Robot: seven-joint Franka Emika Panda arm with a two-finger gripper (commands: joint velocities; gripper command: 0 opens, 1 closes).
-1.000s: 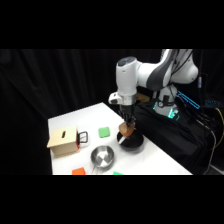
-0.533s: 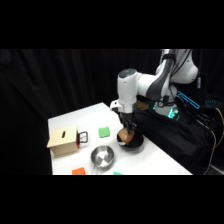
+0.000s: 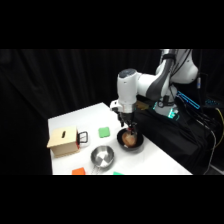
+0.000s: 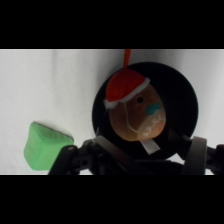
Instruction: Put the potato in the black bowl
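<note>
Side view: the white arm (image 3: 150,85) reaches from the upper right and drops its pincer (image 3: 129,129) straight over the black bowl (image 3: 131,141), which sits close to the tabletop's (image 3: 70,120) right edge. The potato (image 3: 129,139) shows as a tan lump inside the bowl, right under the pincer tips; whether the tips grip it or stand clear of it cannot be told from here. A green block (image 3: 104,132) lies just left of the bowl, a metal pan (image 3: 102,157) nearer the front edge, and a tan box (image 3: 63,141) toward the left edge with a small dark frame (image 3: 82,137) at its side. An orange block (image 3: 78,171) is cut off at the front edge. Open white surface remains toward the tabletop's far corner behind the box and the green block; to the bowl's right the tabletop ends almost at once against dark cloth.

Wrist view: the potato (image 4: 136,114), tan with a red cap-like patch and small markings, lies within the black bowl (image 4: 182,95), filling much of its floor. The pincer's (image 4: 141,150) black linkage crosses the bottom edge and hides the bowl's near rim; its tips stand wide apart. The green block (image 4: 45,148) sits apart from the bowl at lower left, partly covered by the linkage.
</note>
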